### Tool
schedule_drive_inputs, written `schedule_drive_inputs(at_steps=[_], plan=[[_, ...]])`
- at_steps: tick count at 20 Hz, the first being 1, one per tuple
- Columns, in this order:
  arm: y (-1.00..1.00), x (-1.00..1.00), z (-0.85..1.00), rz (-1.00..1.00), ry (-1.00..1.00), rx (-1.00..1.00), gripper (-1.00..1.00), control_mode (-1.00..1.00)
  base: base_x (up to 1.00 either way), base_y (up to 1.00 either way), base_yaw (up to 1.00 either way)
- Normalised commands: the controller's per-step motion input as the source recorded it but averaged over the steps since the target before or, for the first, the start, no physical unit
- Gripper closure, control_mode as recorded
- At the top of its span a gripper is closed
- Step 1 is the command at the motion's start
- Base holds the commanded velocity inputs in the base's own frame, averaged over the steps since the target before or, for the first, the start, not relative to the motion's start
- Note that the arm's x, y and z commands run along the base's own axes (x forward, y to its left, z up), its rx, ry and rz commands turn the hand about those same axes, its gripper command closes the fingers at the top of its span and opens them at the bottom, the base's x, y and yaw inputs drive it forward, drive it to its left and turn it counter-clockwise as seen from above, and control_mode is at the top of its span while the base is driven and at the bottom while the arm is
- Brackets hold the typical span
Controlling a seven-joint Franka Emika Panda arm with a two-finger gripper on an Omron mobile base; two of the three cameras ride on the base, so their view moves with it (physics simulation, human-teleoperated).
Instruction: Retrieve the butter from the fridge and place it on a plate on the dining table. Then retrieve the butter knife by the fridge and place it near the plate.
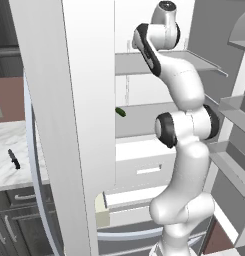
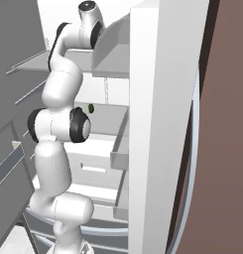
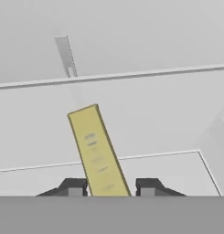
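Nearest you, in the hand view, the gripper (image 3: 111,187) has its two dark fingertips (image 3: 74,187) set on either side of the butter (image 3: 97,148), a flat pale yellow stick, tilted, with faint grey print; the jaws look clenched on it. Beyond it spreads the fridge (image 1: 144,120) interior, smooth white walls and grey shelves. A small dark green item (image 1: 121,112) lies on a middle shelf. Far left, the slim black butter knife (image 1: 14,159) rests on the marble counter (image 1: 9,160).
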Motion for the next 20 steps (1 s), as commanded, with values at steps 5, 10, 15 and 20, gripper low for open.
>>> schedule_drive_inputs(at_steps=[5, 10, 15, 20], plan=[[0.09, -0.27, 0.0, -0.09, -0.23, 0.0, 1.0, -1.0, 0.0, 0.0, 0.0], [0.02, -0.57, 0.0, -0.06, -0.18, 0.03, 1.0, -1.0, 0.0, 0.0, 0.0], [0.03, -0.89, -0.07, -0.02, 0.0, 0.0, 1.0, -1.0, 0.0, 0.0, 0.0], [0.0, -1.0, 0.0, -0.01, 0.09, 0.0, 1.0, -1.0, 0.0, 0.0, 0.0]])
